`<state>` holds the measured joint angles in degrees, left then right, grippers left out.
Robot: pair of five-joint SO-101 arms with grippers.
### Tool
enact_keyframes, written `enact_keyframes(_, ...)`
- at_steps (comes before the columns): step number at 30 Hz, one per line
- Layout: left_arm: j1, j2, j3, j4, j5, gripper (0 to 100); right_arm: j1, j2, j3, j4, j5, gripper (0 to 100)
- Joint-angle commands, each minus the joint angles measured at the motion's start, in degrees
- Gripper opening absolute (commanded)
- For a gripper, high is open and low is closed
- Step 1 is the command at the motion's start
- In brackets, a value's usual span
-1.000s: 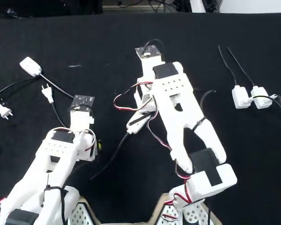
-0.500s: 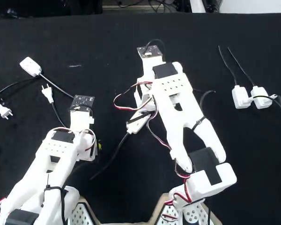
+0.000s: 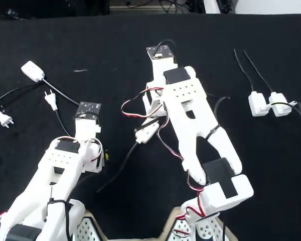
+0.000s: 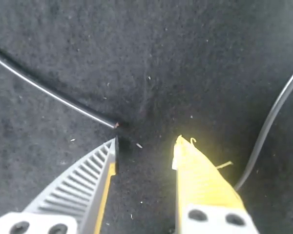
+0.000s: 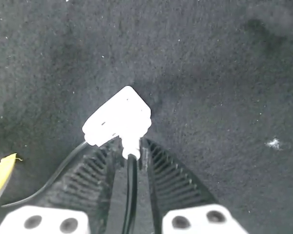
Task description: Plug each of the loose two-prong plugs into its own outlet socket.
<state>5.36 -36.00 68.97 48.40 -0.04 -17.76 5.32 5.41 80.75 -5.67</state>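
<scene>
High view: a loose plug [image 3: 50, 100] lies at the far left of the worktop [image 3: 271, 160]. Left wrist view: left hand [image 4: 145, 142] half open, empty, over a cable [image 4: 53, 96]. Right wrist view: right hand [image 5: 132, 147] clamped on the cord neck of a plug at a socket [image 5: 118, 121]. The plug is judged light, rigid and apt to swivel, so the body would be the better grip.

Was a robotics lab bench, black felt-covered table [image 3: 271, 165], white plastic robot arms [image 3: 190, 110] bore exposed red wiring [image 3: 133, 114], black cables [image 3: 163, 6] lay behind.

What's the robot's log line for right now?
left gripper: open, empty | right gripper: shut on white plug | loose plugs: not yet plugged in
</scene>
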Motion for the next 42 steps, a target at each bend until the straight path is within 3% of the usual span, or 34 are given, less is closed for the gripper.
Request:
enact_keyframes(1, -0.31, -1.41, -0.13, -0.18, 0.09, 20, -0.26, -0.40, -3.74, -0.70, -0.70, 1.1)
enact_keyframes(26, -0.31, -1.41, -0.13, -0.18, 0.09, 20, -0.97, -0.40, 0.13, -0.79, -0.62, 1.1)
enact_keyframes(42, -0.66, -1.41, -0.22, -0.18, 0.09, 20, -1.32, -0.40, 0.84, 0.79, -7.47, 1.1)
